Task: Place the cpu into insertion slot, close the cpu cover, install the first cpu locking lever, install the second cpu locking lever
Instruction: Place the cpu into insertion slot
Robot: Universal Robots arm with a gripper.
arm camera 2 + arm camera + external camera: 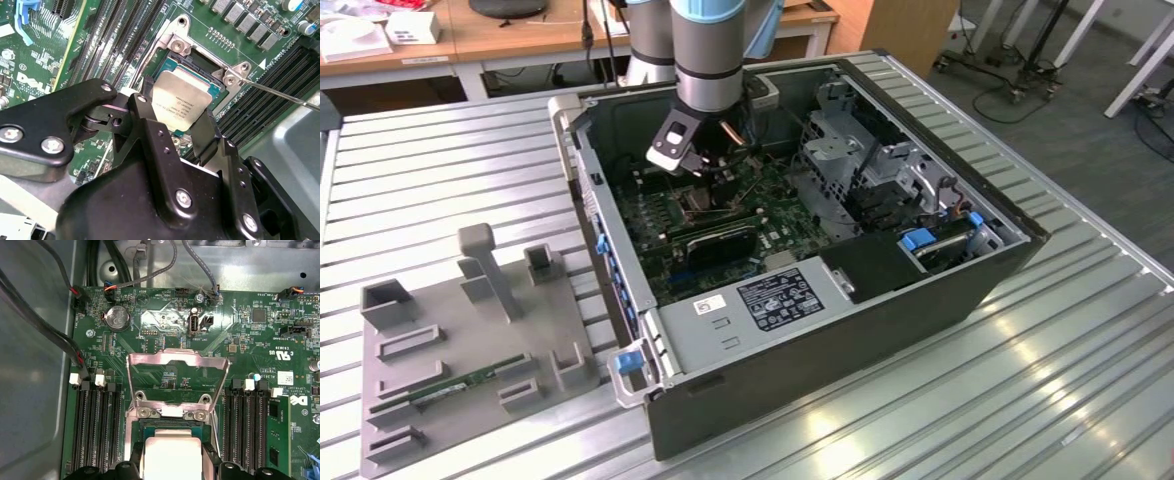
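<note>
**Chip clamped in the fingers, directly over the open socket**

The gripper (177, 112) is closed on the cpu (182, 97). One black finger presses on each of two opposite edges, and the silvery face shows between them in both wrist views. In the exterior view the arm reaches straight down into the open computer case (881, 340).

The insertion slot (199, 59) lies directly under the chip, not to any side of it. Part of its dark centre and its metal rim show beyond the chip's far edge. The chip looks a little tilted against the rim, so I judge it is not fully seated (whether its lower edge already touches the socket I cannot tell). It is nearly square, and its edges run roughly parallel to the socket's rim.

The cpu cover (177, 359) is lifted open, on the hinge side beyond the chip, so it does not block the way down. A thin metal rod (280, 93) swings outward from a socket corner, apart from the fingers. Long black memory slots (95, 430) run close along both sides of the socket, leaving the fingers little room sideways.
</note>
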